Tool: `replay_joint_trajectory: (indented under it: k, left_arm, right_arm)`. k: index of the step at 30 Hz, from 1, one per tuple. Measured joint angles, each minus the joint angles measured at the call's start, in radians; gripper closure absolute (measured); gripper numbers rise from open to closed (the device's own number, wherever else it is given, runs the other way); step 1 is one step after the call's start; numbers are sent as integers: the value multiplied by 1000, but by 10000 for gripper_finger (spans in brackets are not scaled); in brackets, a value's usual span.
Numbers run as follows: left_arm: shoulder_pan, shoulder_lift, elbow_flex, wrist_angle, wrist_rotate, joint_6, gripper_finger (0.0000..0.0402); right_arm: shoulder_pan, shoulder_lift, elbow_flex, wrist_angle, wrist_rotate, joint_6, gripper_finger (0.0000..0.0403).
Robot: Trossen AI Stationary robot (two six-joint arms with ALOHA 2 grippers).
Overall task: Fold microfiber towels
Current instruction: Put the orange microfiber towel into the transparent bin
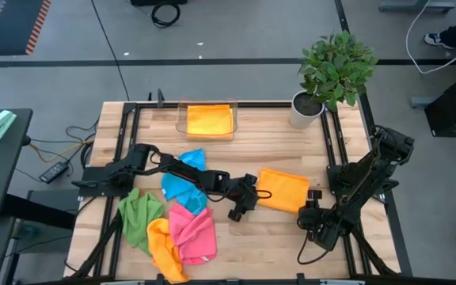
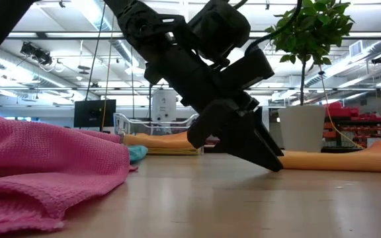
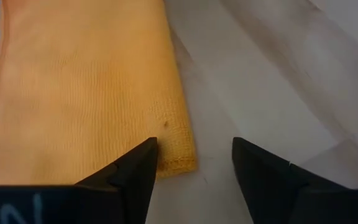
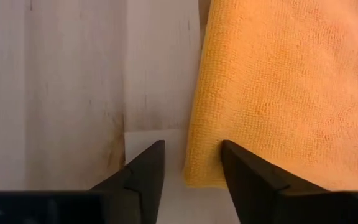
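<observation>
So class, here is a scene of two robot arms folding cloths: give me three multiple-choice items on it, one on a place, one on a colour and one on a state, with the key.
1. Where is the folded orange towel?
A. in the tray
B. on the table between the two pincers
C. under the plant

2. What colour is the towel in the clear tray?
A. orange
B. green
C. pink

3. How does the left pincer stand?
A. shut on a blue towel
B. open at the orange towel's corner
C. lifted high

Key: B, it lies between the left and right pincer; A, an orange cloth fills it; B, a gap shows between its fingers.
</observation>
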Motion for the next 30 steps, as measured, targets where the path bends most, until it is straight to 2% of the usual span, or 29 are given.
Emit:
replay_joint_trajectory:
  k: [10, 16, 21, 25, 30]
  left_arm:
    - [13, 1, -1, -12, -8, -18, 248]
    - [14, 3, -2, -6, -23, -76, 317]
    - [16, 4, -3, 5, -55, -149, 388]
    - [17, -26, -6, -10, -65, -244, 390]
    - [1, -136, -4, -58, -56, -364, 394]
  right_arm:
    - [-21, 3, -3, 4, 7, 8, 318]
    - [-29, 3, -5, -5, 16, 4, 354]
    - [-29, 3, -5, -2, 15, 3, 359]
    - [-32, -39, 19, -13, -5, -12, 360]
    - [-88, -184, 98, -94, -47, -53, 360]
